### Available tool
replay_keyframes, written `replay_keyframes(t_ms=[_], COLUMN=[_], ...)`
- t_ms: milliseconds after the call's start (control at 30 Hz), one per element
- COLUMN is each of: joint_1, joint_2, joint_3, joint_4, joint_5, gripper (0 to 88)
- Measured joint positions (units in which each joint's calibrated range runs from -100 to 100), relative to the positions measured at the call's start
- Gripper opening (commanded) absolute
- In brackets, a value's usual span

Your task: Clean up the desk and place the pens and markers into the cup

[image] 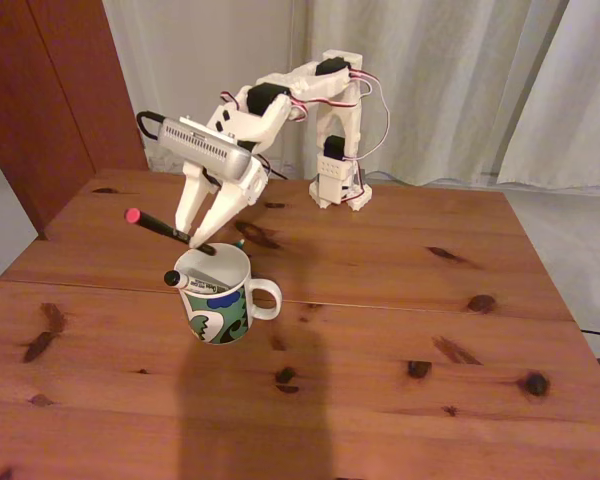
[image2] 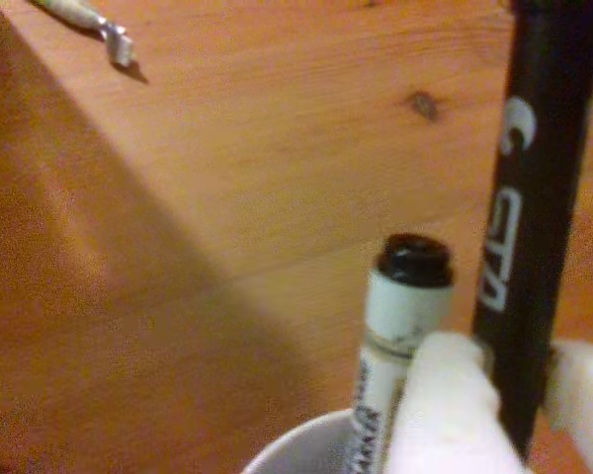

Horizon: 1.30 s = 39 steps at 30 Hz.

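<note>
Reaching left of the cup (image: 220,300), the black pen (image: 162,226) lies nearly flat, pink end out over the desk (image: 400,380), pinched in the gripper (image: 194,240) just above the rim. Letting go at this tilt could drop it across the rim or tip it out. A white marker (image: 176,280) already leans in the cup. Rightward, the teal-tipped pen (image: 239,242) waits behind.

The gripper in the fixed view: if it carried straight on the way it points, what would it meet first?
The gripper, shut on the black pen, points down at the cup. It would probably meet the cup's rim first, though depth is unclear.
</note>
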Motion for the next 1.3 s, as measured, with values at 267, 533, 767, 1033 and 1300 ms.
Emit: replay_keyframes(t_ms=[267,533,767,1033,1300], joint_1=[-0.88,-1.47,-1.61,-1.61,-1.61], joint_2=[0.17,0.17,0.08,0.08,0.08], joint_3=[5.61,9.77,9.77,9.77,9.77], joint_4=[-0.66,-0.66,-0.66,-0.66,-0.66], joint_5=[0.00,0.00,-0.10,-0.10,-0.10], gripper=[0.7,0.7,1.2,11.3,13.0])
